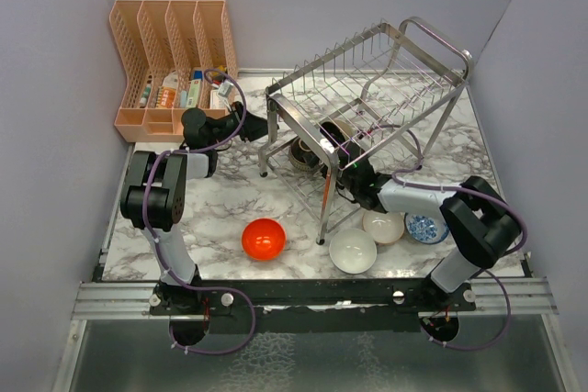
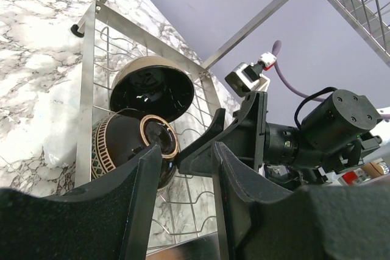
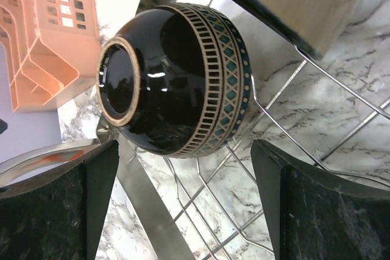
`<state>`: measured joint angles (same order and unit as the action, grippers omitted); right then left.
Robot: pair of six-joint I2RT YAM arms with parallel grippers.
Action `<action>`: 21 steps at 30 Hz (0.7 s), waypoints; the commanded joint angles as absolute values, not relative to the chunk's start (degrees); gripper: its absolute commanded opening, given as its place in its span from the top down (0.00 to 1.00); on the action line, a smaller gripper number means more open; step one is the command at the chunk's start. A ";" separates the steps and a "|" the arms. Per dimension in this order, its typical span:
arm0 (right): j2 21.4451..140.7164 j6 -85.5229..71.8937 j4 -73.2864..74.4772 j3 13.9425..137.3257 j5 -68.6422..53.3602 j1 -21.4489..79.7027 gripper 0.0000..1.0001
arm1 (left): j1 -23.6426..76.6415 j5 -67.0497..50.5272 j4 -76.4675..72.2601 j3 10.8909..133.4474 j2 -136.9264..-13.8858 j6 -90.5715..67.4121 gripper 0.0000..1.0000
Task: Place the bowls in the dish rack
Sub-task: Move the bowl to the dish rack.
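Setting: appearing to be a lab test cell.
Enclosure: plain grey panels (image 1: pixel 46 61) boxing in a marble-print table (image 1: pixel 220 199).
Mounting: aluminium rail (image 1: pixel 115 298) carrying left arm (image 1: pixel 161 195) and right arm (image 1: pixel 473 227).

The wire dish rack (image 1: pixel 296 122) is shiny metal, the dark bowl (image 3: pixel 177 77) glossy.

Two dark bowls in the rack, four more out on the table

The shiny two-tier wire dish rack (image 1: pixel 404 61) stands askew at the back. On its lower tier a patterned dark bowl (image 3: pixel 183 83) lies on its side, foot ring outward, with a second dark bowl (image 2: pixel 152 89), tan-rimmed, tilted on edge just beside it. In front, mouths up on the marble, the red-orange bowl (image 1: pixel 264 239) sits alone, well apart from the white bowl (image 1: pixel 353 251), beige-pink bowl (image 1: pixel 383 226) and blue-patterned bowl (image 1: pixel 426 228), which cluster close together
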<state>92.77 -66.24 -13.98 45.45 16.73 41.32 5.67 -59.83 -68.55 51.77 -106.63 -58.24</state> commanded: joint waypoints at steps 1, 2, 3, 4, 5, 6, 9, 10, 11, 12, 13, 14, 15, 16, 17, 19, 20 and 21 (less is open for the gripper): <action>93.23 -63.04 -20.93 44.54 19.60 41.82 0.12 | 5.34 -60.84 -71.60 53.14 -107.22 -58.60 0.59; 93.01 -61.96 -21.85 44.40 19.57 41.83 0.13 | 5.36 -60.88 -71.70 53.12 -107.41 -58.75 0.59; 92.91 -61.55 -22.25 44.57 19.63 41.90 0.13 | 5.36 -60.97 -71.86 53.09 -107.40 -58.91 0.59; 92.95 -61.28 -22.02 44.98 19.79 41.92 0.13 | 5.36 -60.92 -72.03 53.09 -107.48 -59.00 0.59; 93.09 -60.85 -21.59 45.41 19.90 41.92 0.13 | 5.36 -61.02 -72.25 53.09 -107.61 -59.10 0.59; 93.32 -60.30 -21.32 46.01 20.18 41.92 0.13 | 5.36 -61.00 -72.53 53.09 -107.70 -59.28 0.59; 94.61 -60.22 -21.65 46.97 20.81 41.92 0.13 | 5.36 -61.08 -73.39 52.95 -108.01 -59.92 0.59; 95.04 -60.23 -21.72 47.18 20.94 41.92 0.13 | 5.36 -61.15 -73.73 52.92 -108.08 -60.10 0.59; 95.31 -60.27 -21.63 47.27 21.00 41.92 0.13 | 5.36 -61.17 -73.93 52.94 -108.10 -60.26 0.59; 95.50 -60.40 -21.62 47.34 20.82 41.92 0.13 | 5.32 -61.27 -74.02 52.98 -108.18 -60.42 0.59; 95.63 -60.76 -21.43 47.23 20.77 41.92 0.13 | 5.31 -61.31 -74.21 52.92 -108.12 -60.61 0.59; 95.67 -60.92 -21.50 47.03 20.97 41.92 0.13 | 5.36 -61.27 -74.38 52.98 -108.11 -60.72 0.59; 95.64 -60.83 -21.64 46.98 21.06 41.90 0.13 | 5.36 -61.26 -74.53 52.94 -108.04 -60.85 0.59; 95.65 -60.90 -21.39 46.97 21.36 41.92 0.13 | 5.36 -61.26 -74.70 52.87 -108.02 -60.92 0.59; 95.67 -60.87 -21.18 46.94 21.76 41.92 0.13 | 5.36 -61.28 -74.87 52.85 -107.97 -60.99 0.59; 95.86 -60.99 -20.78 47.17 22.50 41.92 0.12 | 5.36 -61.28 -75.27 52.83 -107.93 -61.27 0.59; 96.06 -60.89 -20.86 47.35 22.62 41.92 0.12 | 5.36 -61.33 -75.57 52.87 -107.95 -61.60 0.59; 96.38 -60.56 -20.99 47.58 22.66 41.91 0.11 | 5.36 -61.35 -75.96 52.77 -107.94 -61.84 0.59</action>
<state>95.00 -61.28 -19.92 45.84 19.38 41.58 5.67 -60.01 -71.92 51.77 -107.57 -61.01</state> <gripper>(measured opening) 0.880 0.411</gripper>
